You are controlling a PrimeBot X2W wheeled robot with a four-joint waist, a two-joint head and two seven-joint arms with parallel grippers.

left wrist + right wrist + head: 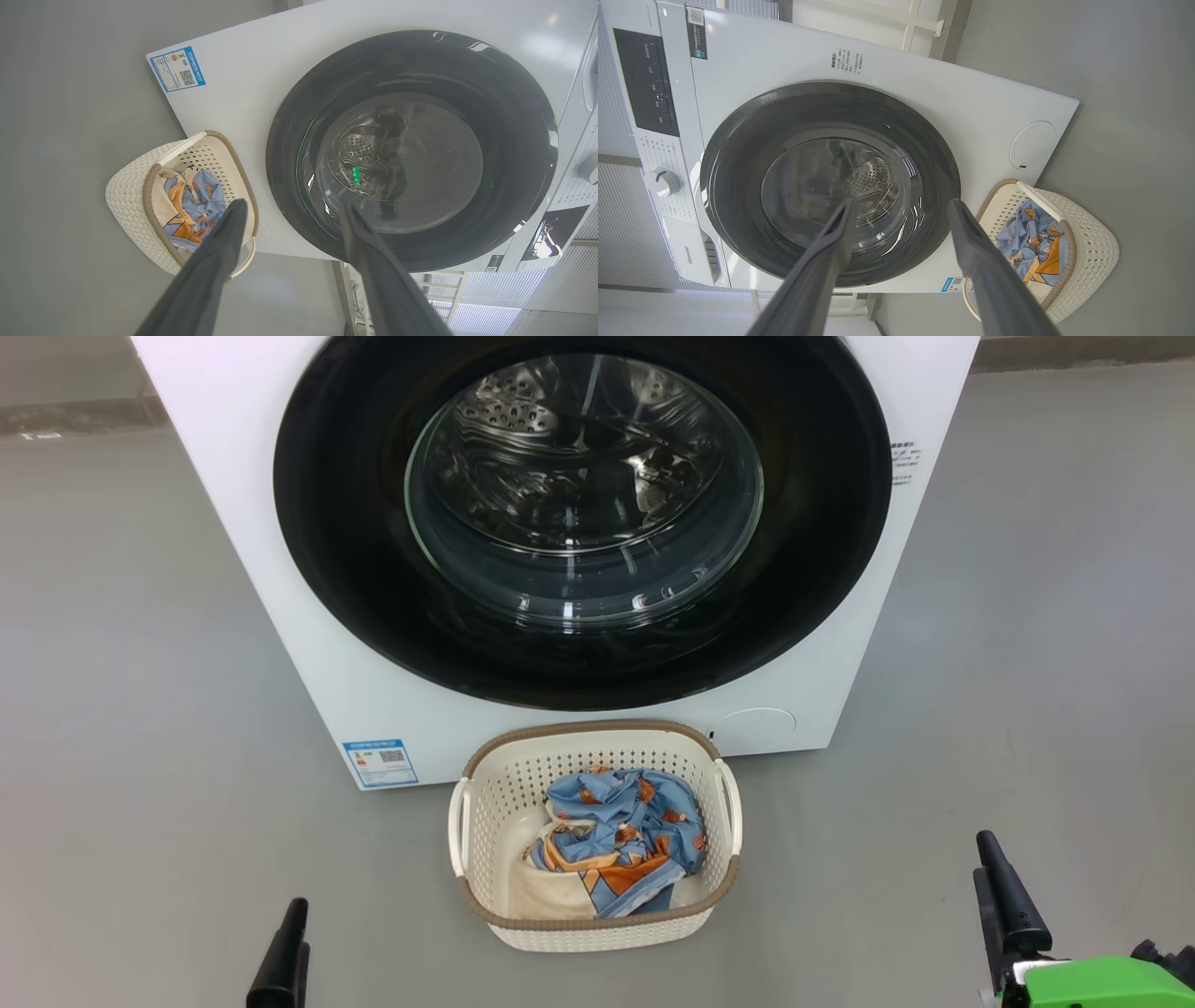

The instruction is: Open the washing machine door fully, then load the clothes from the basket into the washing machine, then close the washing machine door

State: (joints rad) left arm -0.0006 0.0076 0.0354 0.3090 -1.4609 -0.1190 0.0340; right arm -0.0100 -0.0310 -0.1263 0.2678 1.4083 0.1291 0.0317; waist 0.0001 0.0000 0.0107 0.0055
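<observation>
The white washing machine [233, 523] stands ahead with its door [355, 569] shut flat against the front, steel drum visible through the glass. On the floor right before it sits the cream basket [579, 728], holding the clothes [625, 821]: a blue and orange patterned fabric over a cream cloth [551, 891]. My left gripper [294, 907] is low at the left of the basket and my right gripper [982, 859] low at its right, both well clear of it. In the wrist views the left gripper [292, 205] and right gripper [902, 201] stand open and empty, facing the door [514, 140] [738, 154].
Grey floor [140, 709] spreads on both sides of the machine and basket. A blue label [380, 761] and a round service flap [756, 728] mark the machine's lower front. The control panel with its dial [663, 182] runs along the machine's top.
</observation>
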